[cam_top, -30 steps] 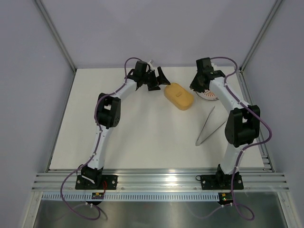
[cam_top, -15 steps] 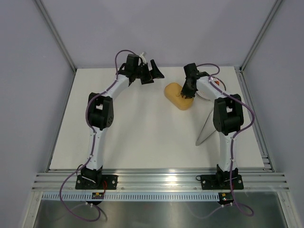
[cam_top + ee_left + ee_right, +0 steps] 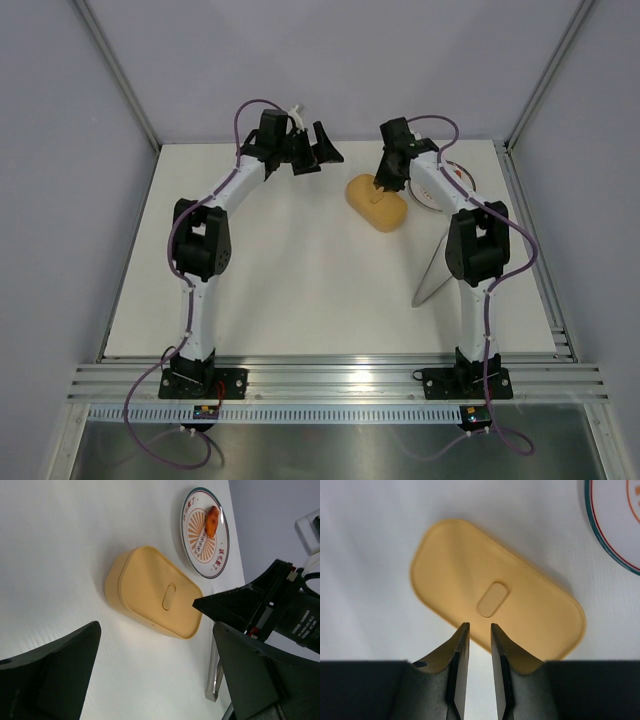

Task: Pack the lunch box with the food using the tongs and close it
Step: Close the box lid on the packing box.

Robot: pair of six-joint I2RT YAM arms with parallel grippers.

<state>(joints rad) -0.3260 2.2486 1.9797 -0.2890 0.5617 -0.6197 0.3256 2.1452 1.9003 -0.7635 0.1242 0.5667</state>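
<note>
Since a second ago the right gripper (image 3: 384, 183) has swung away from the plate (image 3: 447, 196) and now stands over the lunch box (image 3: 377, 203). The left gripper (image 3: 318, 155) has drawn back from the box toward the far edge of the tabletop (image 3: 280, 280).

Findings at this moment:

1. Lunch box. It lies closed near the far edge of the tabletop, right of centre, at an angle to that edge. Its flat lid is seated, and a small oval recess (image 3: 492, 599) sits at the lid's middle.

2. Right gripper. Its jaws are nearly together, with a narrow gap between them and nothing in it. In the wrist view the fingertips (image 3: 462, 630) point down at the lid just short of the recess. Whether they touch the lid cannot be told.

3. Left gripper. Its jaws are spread wide and hold nothing. It hangs above the tabletop to the left of the box, well apart from it and facing it.

4. Plate. It rests just beside the box, toward the far right corner, partly hidden by the right arm in the top view. One orange-brown piece of food (image 3: 212, 521) lies on it near the rim.

5. Tongs (image 3: 432, 275). They lie flat near the right edge of the tabletop, closer to the arms than the box is, partly hidden behind the right arm and touched by neither gripper.
</note>
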